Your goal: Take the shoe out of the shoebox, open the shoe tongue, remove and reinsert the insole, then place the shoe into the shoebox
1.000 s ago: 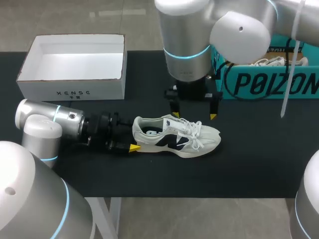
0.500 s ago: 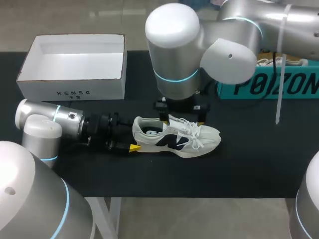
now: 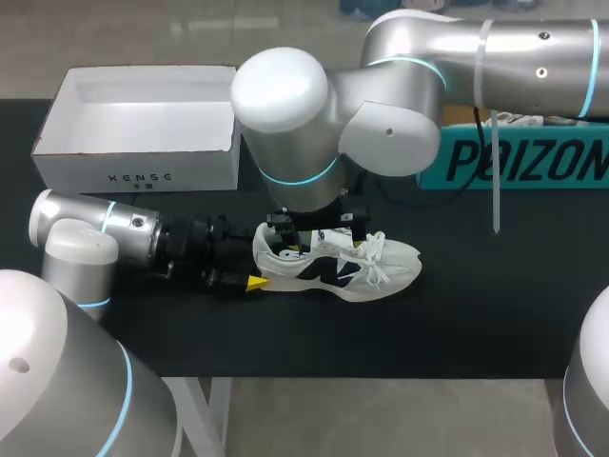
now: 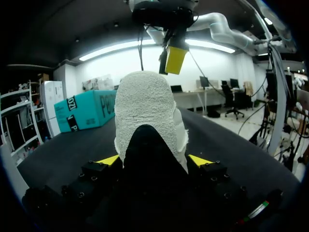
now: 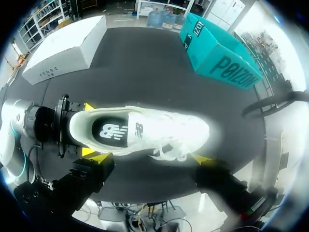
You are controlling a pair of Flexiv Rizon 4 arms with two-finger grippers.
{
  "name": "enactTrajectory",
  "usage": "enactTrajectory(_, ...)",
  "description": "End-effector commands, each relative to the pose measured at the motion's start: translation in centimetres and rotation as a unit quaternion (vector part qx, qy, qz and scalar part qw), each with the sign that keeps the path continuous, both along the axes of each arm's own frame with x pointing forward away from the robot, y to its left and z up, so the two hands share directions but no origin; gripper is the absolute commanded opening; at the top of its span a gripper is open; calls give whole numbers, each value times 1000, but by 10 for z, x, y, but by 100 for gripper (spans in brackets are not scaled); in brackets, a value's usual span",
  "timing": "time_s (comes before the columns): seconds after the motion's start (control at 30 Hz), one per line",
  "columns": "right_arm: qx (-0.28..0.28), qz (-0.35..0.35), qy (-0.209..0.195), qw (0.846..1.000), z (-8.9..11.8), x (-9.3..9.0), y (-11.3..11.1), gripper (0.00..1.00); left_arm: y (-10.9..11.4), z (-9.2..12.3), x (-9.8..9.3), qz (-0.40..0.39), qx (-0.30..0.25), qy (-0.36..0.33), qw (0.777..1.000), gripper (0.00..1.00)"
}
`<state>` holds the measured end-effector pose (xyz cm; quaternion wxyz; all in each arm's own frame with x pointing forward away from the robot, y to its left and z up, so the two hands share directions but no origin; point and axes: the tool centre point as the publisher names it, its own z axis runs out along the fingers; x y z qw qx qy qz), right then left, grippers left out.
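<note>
- The shoe [image 3: 338, 259] lies on its sole on the black table [image 3: 476, 314], out of the white shoebox [image 3: 138, 173].
- Its long way runs across the table. The heel points to my left arm and the toe points to my right side.
- The left pincer [image 4: 154, 160] is clamped on the heel, with one yellow tip on each side. It holds the shoe steady.
- The right pincer [image 3: 314, 227] hangs right over the mouth of the shoe, with its fingers wide apart.
- From its own camera the shoe is just under it. Its two tips look set apart along the shoe's length, but I cannot be sure how close they are to the tongue.
- The right arm is the one near the tongue and laces, so I think it does the opening. It needs to go down a little.
- The shoebox sits well behind the left arm, open side up. A teal box [image 3: 519, 162] stands behind on the right.
- Nothing stands between the right pincer and the shoe.
</note>
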<state>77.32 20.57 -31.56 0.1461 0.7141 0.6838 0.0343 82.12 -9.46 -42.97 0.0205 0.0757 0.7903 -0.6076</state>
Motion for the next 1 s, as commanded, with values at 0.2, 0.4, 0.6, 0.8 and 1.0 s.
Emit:
enactTrajectory(0.2,-30,-8,-3,1000,-19,20,2,100,-1,0,-1,1,1,-1,1000,0)
enactTrajectory(0.4,-34,-11,-3,999,-25,26,1,100,-1,0,-1,1,1,-1,1000,0)
enactTrajectory(0.6,-39,-9,-4,999,-30,29,0,100,-1,0,-1,1,1,-1,1000,0)
enactTrajectory(0.8,-45,-9,-7,999,-36,35,-6,78,-1,0,-1,1,1,-1,1000,0)
enactTrajectory(1.0,-49,-13,-8,999,-41,40,-10,12,-1,0,-1,1,1,-1,1000,0)
